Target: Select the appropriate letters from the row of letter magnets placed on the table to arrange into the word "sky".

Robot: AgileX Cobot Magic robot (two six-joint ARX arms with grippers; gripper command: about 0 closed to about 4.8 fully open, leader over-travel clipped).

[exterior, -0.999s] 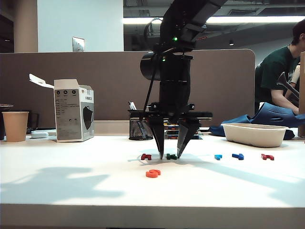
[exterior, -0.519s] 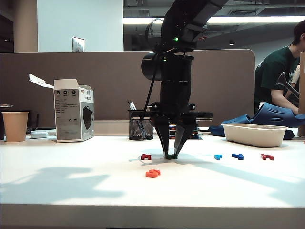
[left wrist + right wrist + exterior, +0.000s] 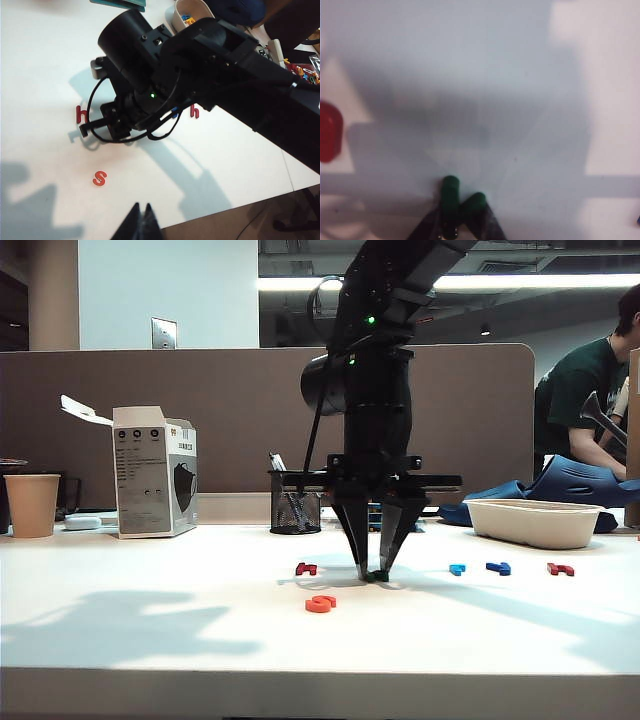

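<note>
My right gripper [image 3: 373, 573] points straight down at the table [image 3: 150, 640] with its fingers shut on the dark green K [image 3: 379, 576]. In the right wrist view the K [image 3: 452, 192] sticks out from between the fingertips of the right gripper [image 3: 455, 226]. The orange-red S [image 3: 320, 604] lies alone in front of the row, also seen as the S [image 3: 99, 177] from the left wrist. The dark blue Y [image 3: 498, 567] lies to the right in the row. My left gripper [image 3: 141, 207] hangs shut and empty above the table's near edge, out of the exterior view.
A dark red letter [image 3: 306, 568] lies left of the right gripper; a light blue letter [image 3: 457, 568] and another dark red one [image 3: 561, 568] lie to its right. Behind stand a mesh pen holder [image 3: 294, 508], a white tray [image 3: 535, 522], a carton [image 3: 155, 472] and a paper cup [image 3: 32, 504].
The right gripper's fingers closed on the green K, and gripper and K shifted slightly to the right. The other letters have not moved.
</note>
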